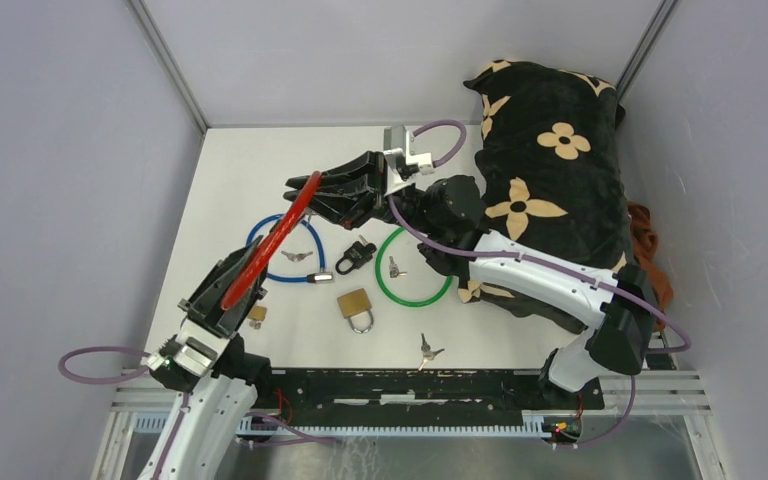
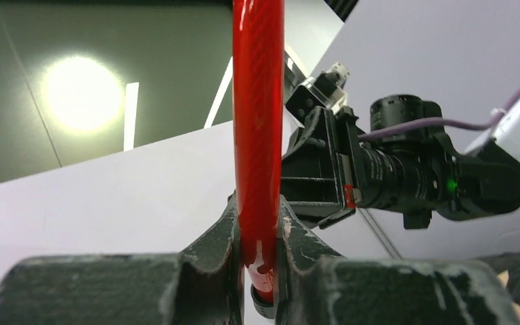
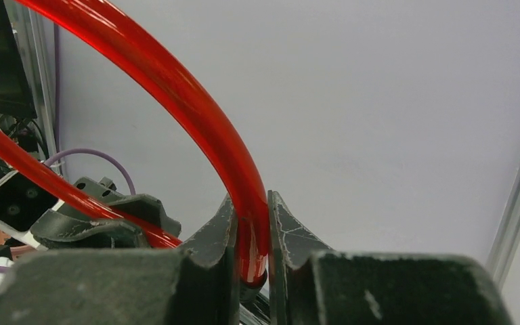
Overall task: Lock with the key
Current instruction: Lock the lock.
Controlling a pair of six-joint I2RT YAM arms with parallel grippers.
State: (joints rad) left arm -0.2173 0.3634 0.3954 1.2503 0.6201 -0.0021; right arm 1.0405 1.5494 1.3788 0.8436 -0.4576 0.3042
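Both arms hold the red cable lock point(image 1: 278, 232) in the air above the middle-left of the table point(image 1: 230, 180). The left gripper point(image 1: 238, 278) has its jaws closed to a narrow gap, clamped on the cable at its near end. The right gripper point(image 1: 302, 196) is closed just as narrowly on the far end. In the left wrist view the cable point(image 2: 257, 122) sits near the fingertips, with a dark cap just below the jaws, so the hold looks shallow. A small tug from the other arm could pull it out. The cable is springy and bowed, so if the arms draw apart or twist against each other, it may snap free from one side and swing. Neither gripper holds a key. A pair of keys point(image 1: 430, 350) lies near the front edge, another pair point(image 1: 394, 267) inside the green loop point(image 1: 415, 296), and a pair inside the blue loop point(image 1: 260, 232). I cannot tell which of them fits. Fetching a key means one gripper must let go, and the lock body could then droop or turn away from reach. The grippers also work close together, so a careless move risks a knock between them.
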